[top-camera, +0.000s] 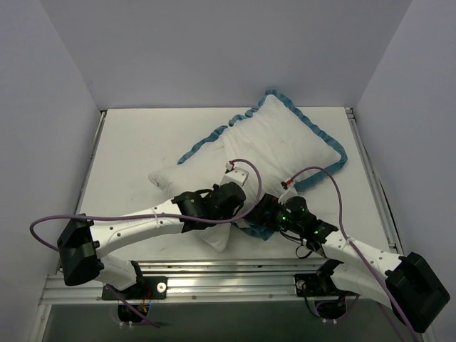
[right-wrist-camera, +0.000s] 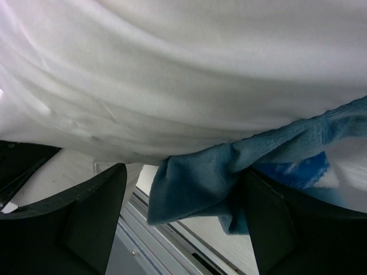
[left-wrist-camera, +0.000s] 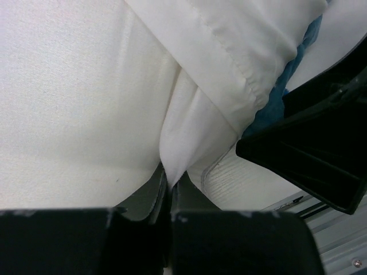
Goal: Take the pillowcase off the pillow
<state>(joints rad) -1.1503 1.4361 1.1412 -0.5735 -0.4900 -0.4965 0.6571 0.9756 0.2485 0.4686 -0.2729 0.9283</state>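
Near edge: the left gripper [left-wrist-camera: 170, 184], jaws closed, pinches a fold of plain white cloth, judged to be a corner of the large, plump, plain white rectangular pillow [top-camera: 174, 178]. Just beside it, the right gripper [right-wrist-camera: 183, 172] stands with jaws apart astride the blue ruffled trim [right-wrist-camera: 198, 183], not yet clamped on it. The trim belongs to the thin fabric pillowcase [top-camera: 292, 139], which here shows its plain white side. Both items look light, soft and limp. The case should slide over the filling yet bunch and snag if dragged from one point. Its thick hemmed trim is judged the surest hold, while the pillow is anchored at its bared corner. Middle to far: the bundle lies on the white table [top-camera: 142, 142], with its long axis diagonal from near centre to the far right. The pillow protrudes at the near-left end, so the mouth appears to face the arms and the trimmed far corner points away.
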